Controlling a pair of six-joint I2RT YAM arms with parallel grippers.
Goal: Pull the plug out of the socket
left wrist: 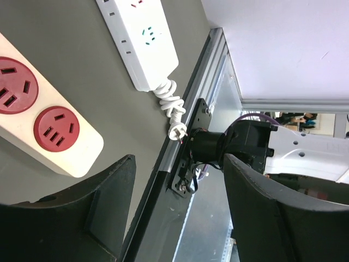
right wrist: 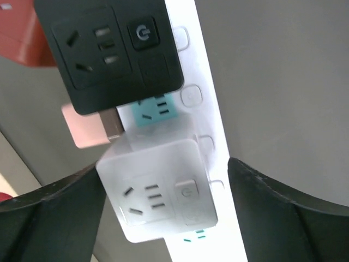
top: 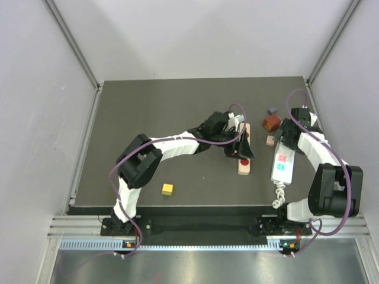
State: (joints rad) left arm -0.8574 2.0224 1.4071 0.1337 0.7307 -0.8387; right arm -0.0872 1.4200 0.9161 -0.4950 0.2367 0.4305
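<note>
- Closest, my right claw (right wrist: pixel 162 165) stands open astride a white cube plug (right wrist: pixel 158 191) on the power strip (right wrist: pixel 210 65).
- I see the left claw (left wrist: pixel 179 158) open, empty.

I see a dark grey table top (top: pixel 148 118) with plain pale walls (top: pixel 207 35) on three sides. Silver metal bars (top: pixel 71 41) run up the two far corners. A shiny metal sheet (top: pixel 207 266) lies along the near edge. The light is soft and even.
</note>
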